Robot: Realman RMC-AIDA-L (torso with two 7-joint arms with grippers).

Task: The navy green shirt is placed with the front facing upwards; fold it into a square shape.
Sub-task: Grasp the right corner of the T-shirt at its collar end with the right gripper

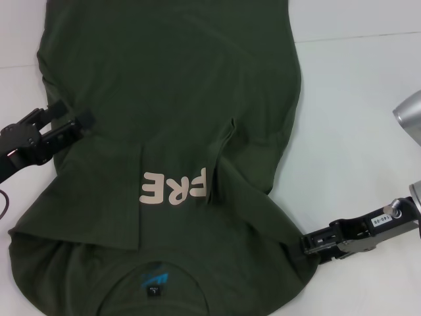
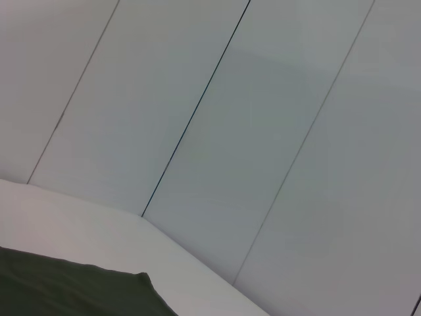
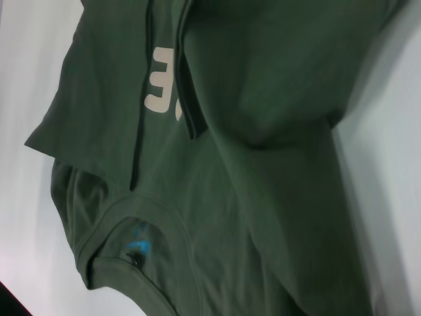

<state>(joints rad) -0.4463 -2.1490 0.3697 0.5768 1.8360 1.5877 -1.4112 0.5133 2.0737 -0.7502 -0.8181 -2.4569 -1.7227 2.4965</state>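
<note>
Large dark olive-green cotton shirt (image 1: pixel 164 145) lies on the white table (image 1: pixel 355 131), collar and blue neck label (image 1: pixel 152 282) nearest the robot, pale "FRE" letters (image 1: pixel 174 187) partly covered by folded-over cloth. Left gripper (image 1: pixel 77 120) at the shirt's left edge, black fingers parted, no cloth between the jaws. Right gripper (image 1: pixel 308 245) at the shirt's right edge by the shoulder; jaw state cannot be told.

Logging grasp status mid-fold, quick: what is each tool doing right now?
Left tool: at the navy green shirt's left edge; open.
Right tool: at the shirt's right edge; open or closed cannot be told.
</note>
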